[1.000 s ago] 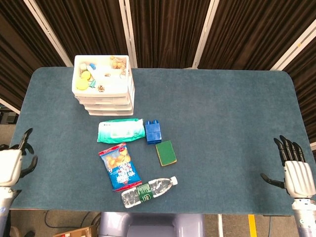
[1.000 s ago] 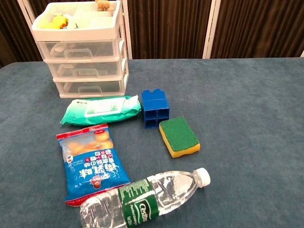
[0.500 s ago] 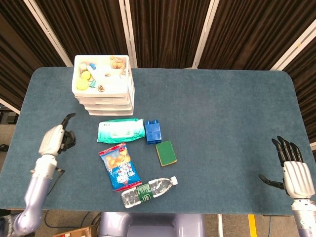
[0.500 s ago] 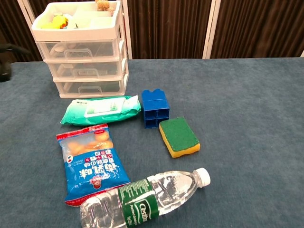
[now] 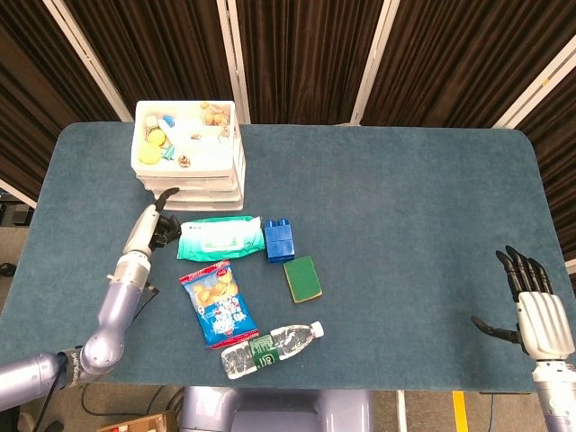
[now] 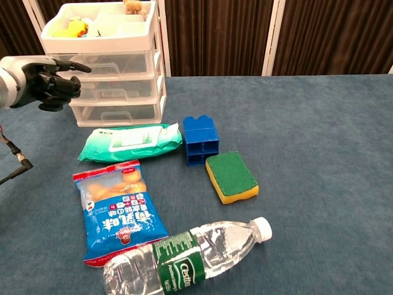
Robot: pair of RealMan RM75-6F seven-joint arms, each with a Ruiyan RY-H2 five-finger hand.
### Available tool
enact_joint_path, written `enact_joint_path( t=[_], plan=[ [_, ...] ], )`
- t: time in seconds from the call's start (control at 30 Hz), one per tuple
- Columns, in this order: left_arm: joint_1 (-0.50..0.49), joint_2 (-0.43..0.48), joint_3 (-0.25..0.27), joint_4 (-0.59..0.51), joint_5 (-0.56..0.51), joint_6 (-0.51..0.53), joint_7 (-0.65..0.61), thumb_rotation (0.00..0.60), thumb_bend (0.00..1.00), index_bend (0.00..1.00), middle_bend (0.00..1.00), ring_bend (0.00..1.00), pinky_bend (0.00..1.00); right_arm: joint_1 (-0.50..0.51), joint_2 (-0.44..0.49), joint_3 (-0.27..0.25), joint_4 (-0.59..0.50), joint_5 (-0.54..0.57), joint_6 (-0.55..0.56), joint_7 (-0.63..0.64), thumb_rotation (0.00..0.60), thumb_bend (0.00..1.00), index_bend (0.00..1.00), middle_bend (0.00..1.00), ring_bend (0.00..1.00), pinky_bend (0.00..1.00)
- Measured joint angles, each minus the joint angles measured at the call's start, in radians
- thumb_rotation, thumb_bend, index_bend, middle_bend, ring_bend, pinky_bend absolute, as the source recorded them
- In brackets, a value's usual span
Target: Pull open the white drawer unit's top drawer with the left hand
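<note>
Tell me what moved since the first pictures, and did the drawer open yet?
The left hand swung in from the table's left edge to just in front of the white drawer unit, one finger pointing toward it. It holds nothing, and the top drawer looks closed as before. The right hand stayed open near the table's right edge. The wipes pack, blue block, sponge, snack bag and water bottle did not move.
</note>
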Motion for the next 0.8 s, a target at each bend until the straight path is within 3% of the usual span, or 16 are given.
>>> enact_joint_path(
  t=[0.3, 0.8],
  plan=[
    [-0.039, -0.063, -0.002, 0.094, -0.004, -0.048, -0.065, 0.6, 0.82, 0.09, 0.95, 0.92, 0.95, 0.002, 0.007, -0.001, -0.004, 0.002, -0.008, 0.019, 0.6, 0.08, 0.0, 0.0, 0.0, 0.0],
    [-0.076, -0.093, -0.032, 0.153, -0.011, -0.128, -0.16, 0.6, 0.82, 0.11, 0.95, 0.92, 0.95, 0.003, 0.01, -0.006, -0.01, 0.0, -0.012, 0.025, 0.6, 0.08, 0.0, 0.0, 0.0, 0.0]
  ],
)
